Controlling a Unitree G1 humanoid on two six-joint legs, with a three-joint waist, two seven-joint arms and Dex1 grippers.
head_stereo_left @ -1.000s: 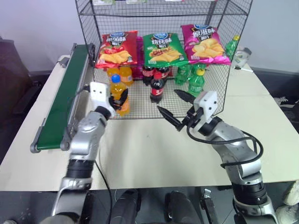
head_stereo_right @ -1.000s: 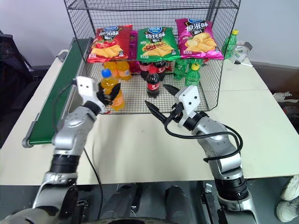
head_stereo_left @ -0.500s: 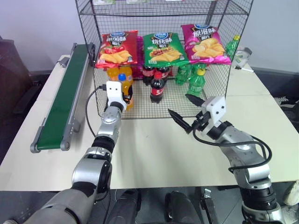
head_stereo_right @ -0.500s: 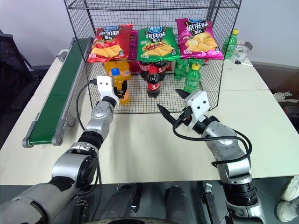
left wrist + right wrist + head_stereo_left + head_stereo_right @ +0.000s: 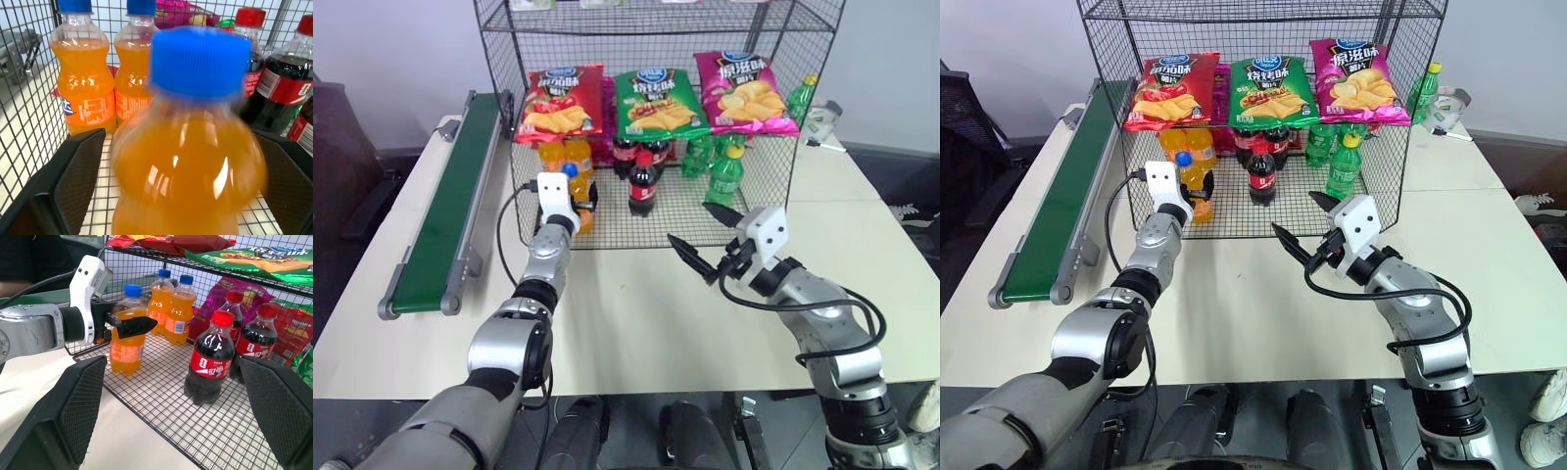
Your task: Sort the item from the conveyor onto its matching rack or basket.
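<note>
- I saw the orange soda bottle (image 5: 126, 330) standing upright on the grid floor at the front edge of the rack (image 5: 756, 201), in front of two more orange bottles (image 5: 171, 308).
- My left gripper (image 5: 128, 326) sat around it, fingers spread with gaps on both sides.
- My right gripper (image 5: 703, 239) hovered over the table (image 5: 636, 323), fingers apart, empty.
- The conveyor (image 5: 445, 211) lay to the left.

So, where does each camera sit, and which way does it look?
Head views: from the head, forward and down over both arms, at the rack, left gripper and right gripper.
Left wrist view: along its fingers, at the orange bottle between them.
Right wrist view: along its own fingers; shares that bottle and the left gripper.
</note>
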